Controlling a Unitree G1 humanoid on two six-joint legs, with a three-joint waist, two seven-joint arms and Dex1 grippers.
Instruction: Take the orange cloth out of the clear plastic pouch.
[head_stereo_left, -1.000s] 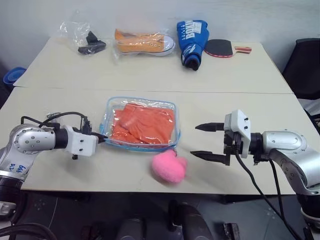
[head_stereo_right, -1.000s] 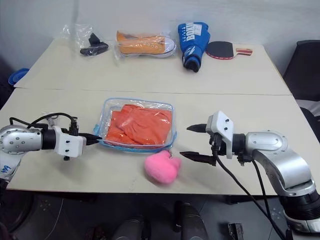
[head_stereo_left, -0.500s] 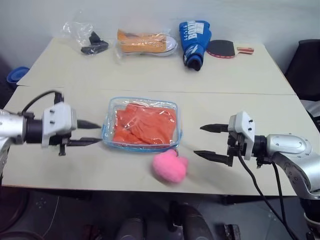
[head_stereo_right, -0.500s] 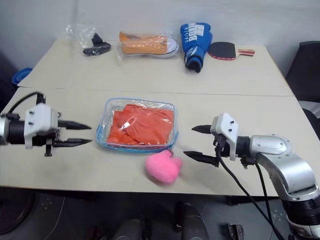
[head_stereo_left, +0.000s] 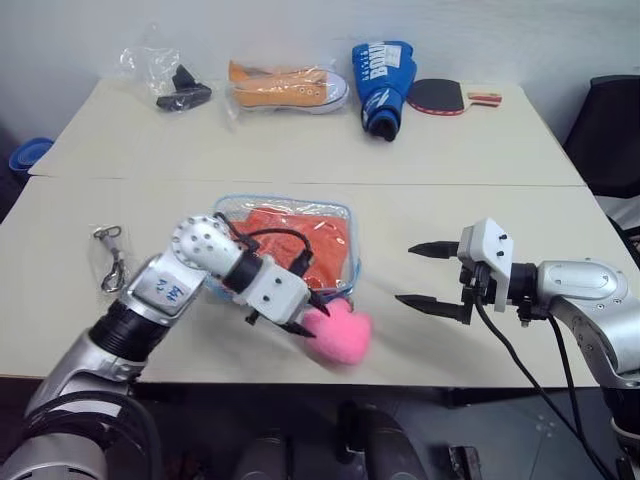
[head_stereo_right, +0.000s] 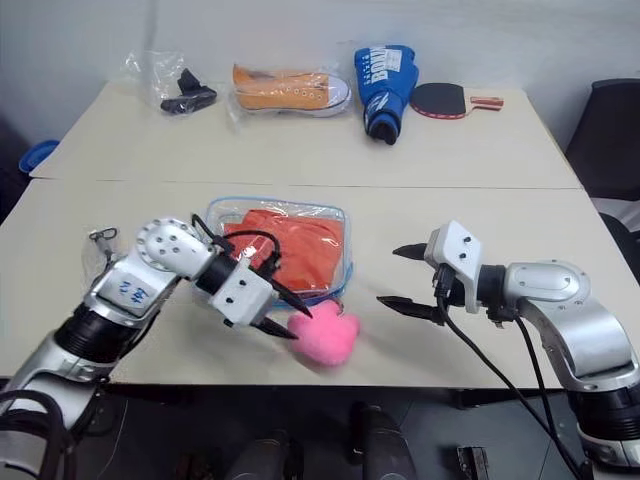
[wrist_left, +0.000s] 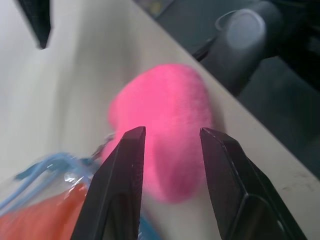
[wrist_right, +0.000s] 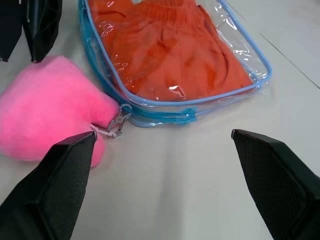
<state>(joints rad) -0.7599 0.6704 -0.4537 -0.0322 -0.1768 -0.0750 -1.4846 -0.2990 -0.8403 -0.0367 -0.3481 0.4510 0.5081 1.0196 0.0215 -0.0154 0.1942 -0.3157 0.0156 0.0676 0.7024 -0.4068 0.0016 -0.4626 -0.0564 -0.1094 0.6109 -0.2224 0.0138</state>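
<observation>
Left claw (head_stereo_left: 312, 310), part spread, hangs over the pink heart (head_stereo_left: 338, 335) at lower centre; right claw (head_stereo_left: 425, 275) gapes wide at right, orange cloth (head_stereo_left: 300, 235) inside the clear pouch (head_stereo_left: 352, 262).

Your two head views look forward and down over the table (head_stereo_left: 470, 150) from its near edge. Your left wrist view sits close above the pink plush heart (wrist_left: 165, 145) near that edge. Your right wrist view looks across at the same heart and the clear plastic pouch (wrist_right: 200, 112).

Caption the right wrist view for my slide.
Open right gripper faces the pouch holding the cloth, plush heart alongside.
</observation>
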